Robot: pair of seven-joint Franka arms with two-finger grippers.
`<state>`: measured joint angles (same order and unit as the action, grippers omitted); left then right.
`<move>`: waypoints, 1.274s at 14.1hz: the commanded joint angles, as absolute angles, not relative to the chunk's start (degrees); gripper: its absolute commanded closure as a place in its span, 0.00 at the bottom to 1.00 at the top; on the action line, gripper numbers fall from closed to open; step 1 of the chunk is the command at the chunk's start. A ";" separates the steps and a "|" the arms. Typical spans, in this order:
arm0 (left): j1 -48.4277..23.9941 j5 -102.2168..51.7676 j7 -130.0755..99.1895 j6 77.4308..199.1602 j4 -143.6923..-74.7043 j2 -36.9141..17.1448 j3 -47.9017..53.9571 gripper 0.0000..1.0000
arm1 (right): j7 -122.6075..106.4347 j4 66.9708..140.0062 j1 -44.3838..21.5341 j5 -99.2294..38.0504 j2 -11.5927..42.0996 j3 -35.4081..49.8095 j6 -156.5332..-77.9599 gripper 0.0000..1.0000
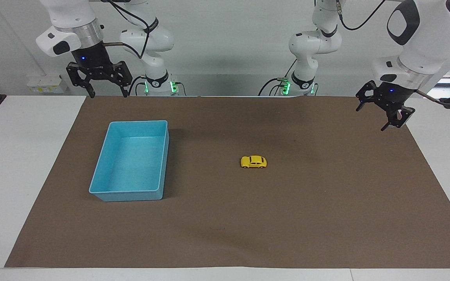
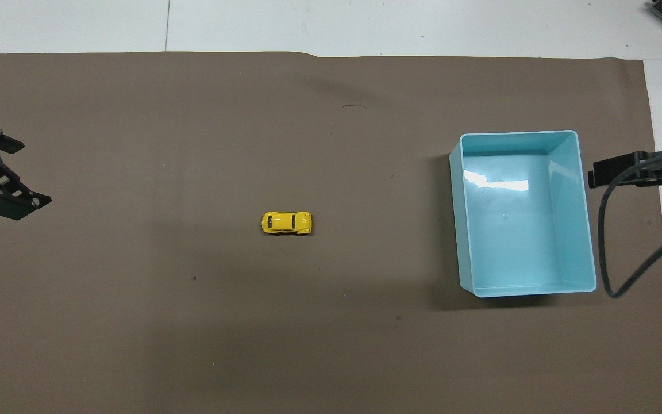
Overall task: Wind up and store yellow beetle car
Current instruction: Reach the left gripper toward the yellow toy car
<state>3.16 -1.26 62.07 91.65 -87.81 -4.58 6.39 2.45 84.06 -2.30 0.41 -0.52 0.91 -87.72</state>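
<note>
facing view: yellow beetle car (image 1: 254, 162) sits on its wheels on the brown mat (image 1: 326, 218), mid-counter, well apart from the light blue bin (image 1: 131, 194) toward the right arm's end. right gripper (image 1: 108, 95) hangs raised, jaws open, empty. left gripper (image 1: 373, 117) raised over the mat's edge, jaws open, empty.

overhead view: car (image 2: 287, 223) alone on the mat; bin (image 2: 591, 230) holds nothing.
</note>
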 commanded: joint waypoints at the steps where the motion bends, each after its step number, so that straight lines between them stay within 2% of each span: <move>1: 0.80 -0.70 70.45 94.47 -88.68 -6.58 5.98 0.00 | 2.81 84.55 -1.49 -1.23 -1.32 1.14 -87.54 0.00; 4: -1.40 -1.05 79.52 97.90 -90.35 -7.56 5.98 0.00 | 2.90 84.55 -1.49 -1.23 -1.32 1.14 -87.54 0.00; 8: -6.49 -2.11 79.19 100.97 -91.75 -10.28 6.06 0.00 | 2.90 84.55 -1.49 -1.23 -1.32 1.14 -87.54 0.00; 15: -15.11 -2.11 71.73 115.29 -100.45 -12.65 5.89 0.00 | 2.90 84.55 -1.49 -1.23 -1.32 1.14 -87.54 0.00; 18: -18.18 -2.11 66.29 122.40 -106.41 -12.57 5.89 0.00 | 2.90 84.55 -1.49 -1.23 -1.32 1.14 -87.54 0.00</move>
<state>-15.84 -1.61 69.31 116.99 -101.63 -13.80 7.06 2.45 84.06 -2.30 0.41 -0.52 0.91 -87.72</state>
